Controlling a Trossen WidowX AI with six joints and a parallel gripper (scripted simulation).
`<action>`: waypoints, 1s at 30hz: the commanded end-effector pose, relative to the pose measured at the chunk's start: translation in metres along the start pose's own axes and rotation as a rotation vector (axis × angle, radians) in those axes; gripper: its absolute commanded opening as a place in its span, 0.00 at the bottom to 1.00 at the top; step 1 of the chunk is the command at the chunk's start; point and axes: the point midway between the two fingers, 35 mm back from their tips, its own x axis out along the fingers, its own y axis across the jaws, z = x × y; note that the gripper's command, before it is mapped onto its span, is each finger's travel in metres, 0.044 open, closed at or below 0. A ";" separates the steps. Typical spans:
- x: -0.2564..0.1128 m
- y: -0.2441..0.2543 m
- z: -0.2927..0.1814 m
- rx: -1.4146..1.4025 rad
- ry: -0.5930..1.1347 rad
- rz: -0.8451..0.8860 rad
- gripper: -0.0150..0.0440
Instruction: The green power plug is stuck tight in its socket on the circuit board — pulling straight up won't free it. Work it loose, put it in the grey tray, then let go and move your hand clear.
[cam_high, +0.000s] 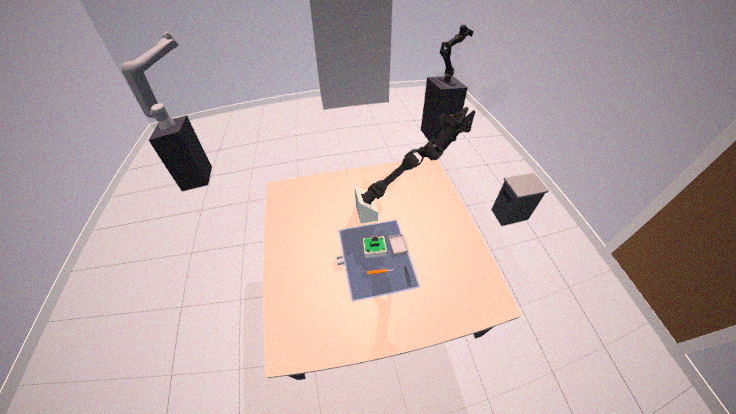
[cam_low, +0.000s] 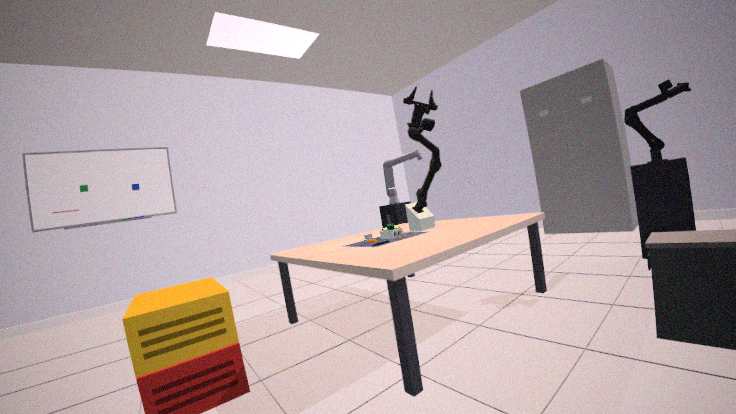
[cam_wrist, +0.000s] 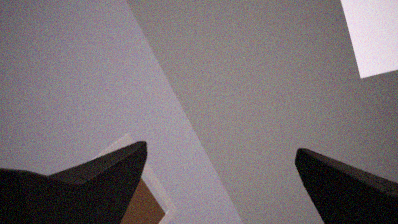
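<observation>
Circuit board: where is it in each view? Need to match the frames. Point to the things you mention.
Top: the circuit board (cam_high: 381, 247) (cam_low: 390, 232) is just below centre, on the blue mat.
Exterior: right of centre, on the far part of the table.
Wrist: not in it.
Shared landmark, top and exterior: the pale wedge-shaped base (cam_high: 368, 214) (cam_low: 422, 221) under the arm.

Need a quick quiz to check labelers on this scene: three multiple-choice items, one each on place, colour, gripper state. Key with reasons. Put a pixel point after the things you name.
1. Where is the orange-handled screwdriver (cam_high: 377, 271)?
A) in the pale tray
B) on the blue mat
C) on the floor

2. What colour is the upper part of the stacked two-tone box (cam_low: 180, 332)?
A) yellow
B) red
C) blue

3. How is the black parallel-jaw gripper (cam_high: 469, 114) (cam_low: 422, 93) (cam_wrist: 221, 152)?
A) shut on a plug
B) shut, empty
C) open, empty

Key:
1 B: the top view shows it lying on the mat (cam_high: 360, 288).
2 A: the exterior view shows yellow above red.
3 C: the wrist view shows the fingers wide apart, nothing between.
</observation>
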 end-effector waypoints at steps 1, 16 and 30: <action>-0.016 -0.044 -0.026 -0.100 0.114 -0.129 0.98; -0.176 -0.215 -0.122 -0.487 0.827 -0.618 0.98; -0.205 -0.230 -0.129 -0.521 0.944 -0.666 0.98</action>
